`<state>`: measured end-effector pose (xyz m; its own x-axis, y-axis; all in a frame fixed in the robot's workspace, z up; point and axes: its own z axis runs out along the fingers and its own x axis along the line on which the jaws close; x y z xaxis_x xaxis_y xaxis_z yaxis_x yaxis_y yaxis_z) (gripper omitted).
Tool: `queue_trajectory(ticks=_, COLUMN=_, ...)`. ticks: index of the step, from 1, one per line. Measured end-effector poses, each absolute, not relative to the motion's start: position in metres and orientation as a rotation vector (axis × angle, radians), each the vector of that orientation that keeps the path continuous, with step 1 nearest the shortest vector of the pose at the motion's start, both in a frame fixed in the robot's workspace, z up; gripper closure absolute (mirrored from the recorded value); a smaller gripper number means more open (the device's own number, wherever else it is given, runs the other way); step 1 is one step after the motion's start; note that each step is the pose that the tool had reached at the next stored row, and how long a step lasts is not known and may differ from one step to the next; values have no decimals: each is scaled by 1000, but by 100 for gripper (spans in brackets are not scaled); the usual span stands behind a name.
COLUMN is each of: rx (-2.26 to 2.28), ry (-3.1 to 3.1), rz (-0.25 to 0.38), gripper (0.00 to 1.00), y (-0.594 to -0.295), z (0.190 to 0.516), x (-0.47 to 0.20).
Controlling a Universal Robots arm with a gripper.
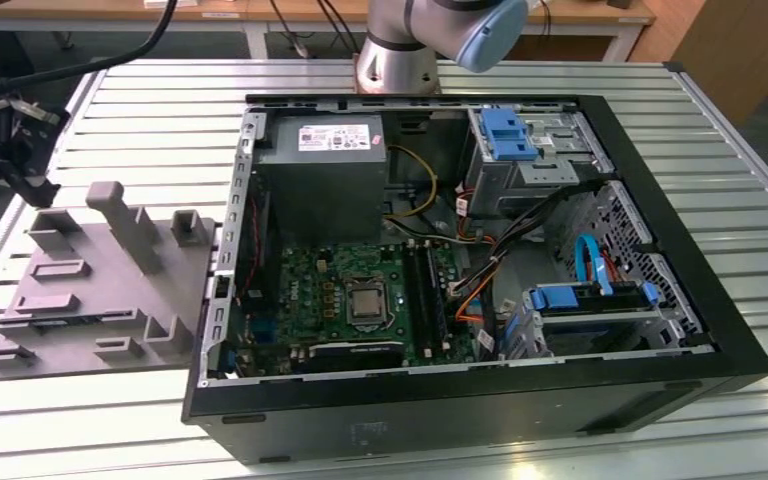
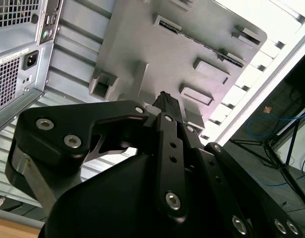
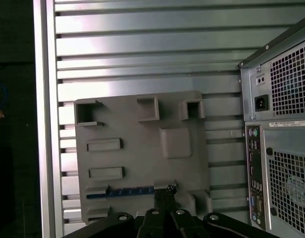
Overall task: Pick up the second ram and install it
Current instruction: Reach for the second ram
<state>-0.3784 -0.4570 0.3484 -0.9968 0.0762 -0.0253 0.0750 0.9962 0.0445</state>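
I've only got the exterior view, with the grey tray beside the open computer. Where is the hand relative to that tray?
Observer: In the first wrist view, the hand is over the tray. It is right by one end of a blue memory stick that sits in the tray. I cannot tell whether it touches the stick.
Operator: Is the stick lifted out yet?
Observer: No. As far as the first wrist view shows, it lies down in the tray along its whole length, with neither end raised.
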Motion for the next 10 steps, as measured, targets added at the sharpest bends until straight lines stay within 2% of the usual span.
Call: queue_trajectory(ticks=10, rx=118, ry=3112, rz=68, gripper=89, y=-465, z=333, x=-384)
